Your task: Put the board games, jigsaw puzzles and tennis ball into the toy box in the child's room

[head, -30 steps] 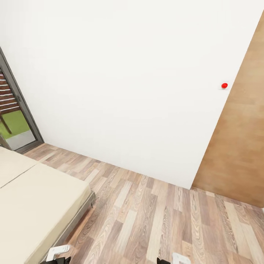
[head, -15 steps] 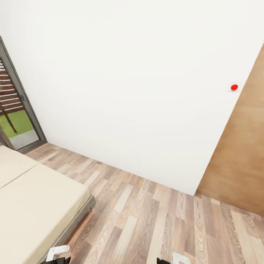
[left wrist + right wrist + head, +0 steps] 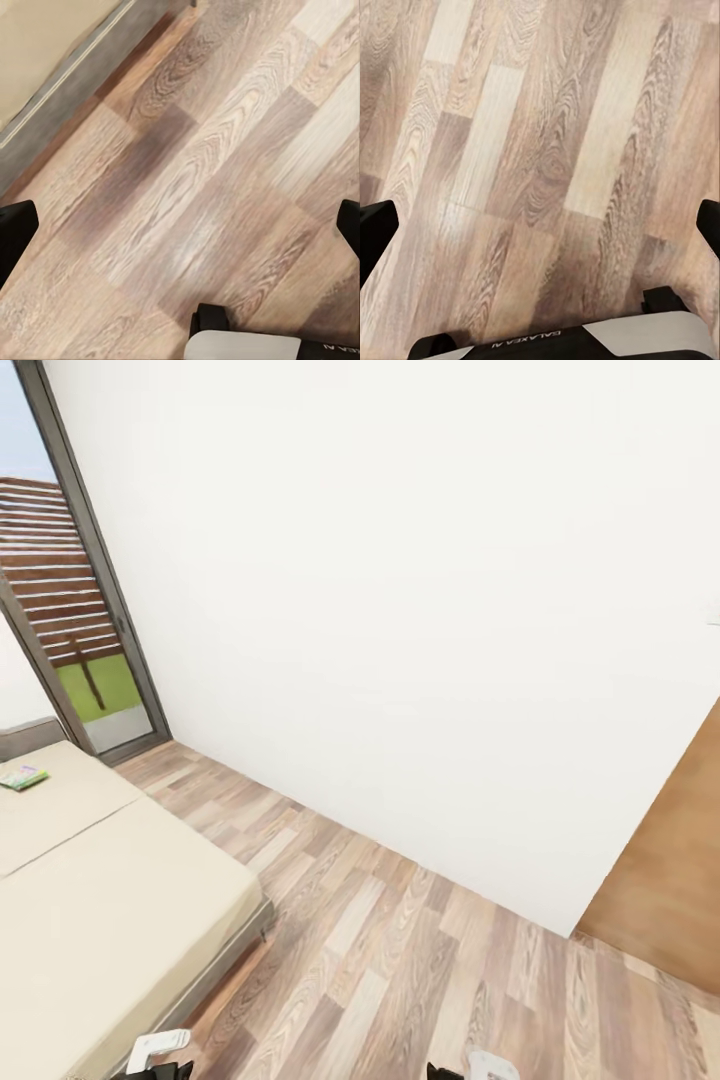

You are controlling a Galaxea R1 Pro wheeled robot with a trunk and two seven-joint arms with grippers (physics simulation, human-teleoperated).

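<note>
Left gripper (image 3: 180,225) and right gripper (image 3: 540,225) are each hanging over bare wood-plank floor (image 3: 420,960) with their dark fingertips spread to opposite edges of their wrist views, jaws wide apart and holding nothing. In the head view, one bed (image 3: 100,900) with a beige sheet is occupying the lower left, its dark grey frame running diagonally toward the near edge; the left wrist view is showing that same frame edge just beside the floor under the left arm. One board game (image 3: 23,777), a flat white-and-green box, is lying on the far part of the bed, near the headboard end and well apart from both arms. One tall dark-framed window (image 3: 90,620) is standing at the far left corner, showing grass and slatted wood outside. One white wall (image 3: 420,610) is spanning the middle, meeting the floor along a diagonal line, and one brown wood panel (image 3: 670,900) is adjoining its right end. Between the bed's corner and the wall, a broad strip of floor is lying open.
</note>
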